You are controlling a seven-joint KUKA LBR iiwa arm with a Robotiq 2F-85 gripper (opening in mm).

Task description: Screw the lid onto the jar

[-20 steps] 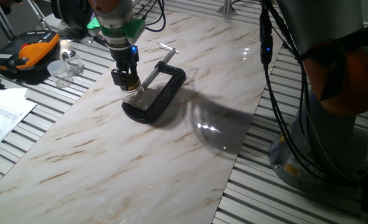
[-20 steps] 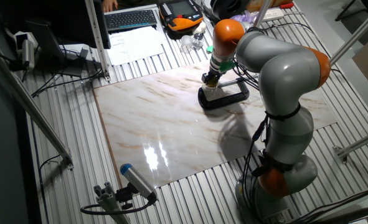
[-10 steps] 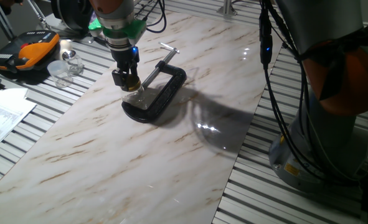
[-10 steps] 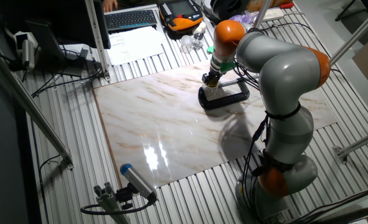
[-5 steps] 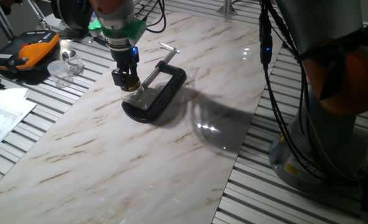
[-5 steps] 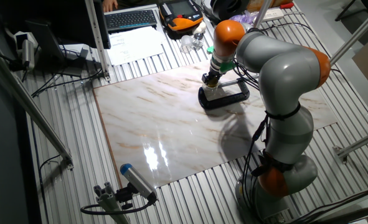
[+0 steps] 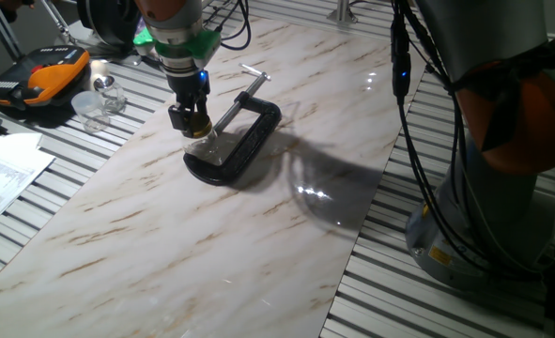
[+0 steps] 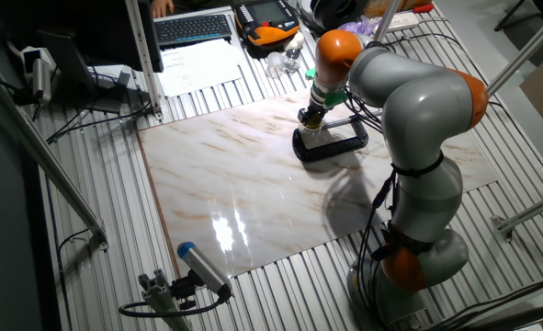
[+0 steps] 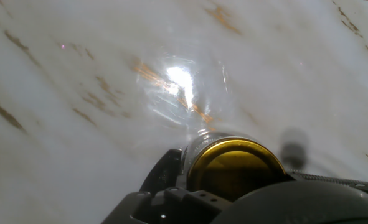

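Note:
My gripper [image 7: 194, 123] points straight down and is shut on the gold-yellow lid [image 7: 197, 125]. The lid sits on top of the small clear glass jar [image 7: 205, 146]. The jar stands on the marble board inside the black C-clamp [image 7: 242, 139]. In the hand view the shiny lid [image 9: 236, 168] fills the lower middle, with the clear jar glass [image 9: 174, 96] showing beyond it. In the other fixed view the gripper [image 8: 311, 119] stands over the clamp [image 8: 333, 145]; the jar and lid are small but can be made out there.
An orange-black case [image 7: 38, 80] and clear plastic containers [image 7: 99, 99] lie at the left, off the marble board [image 7: 258, 235]. Papers [image 7: 5, 174] lie at the far left. A keyboard [image 8: 193, 28] lies at the back. The arm's base [image 8: 418, 257] stands to the right of the board.

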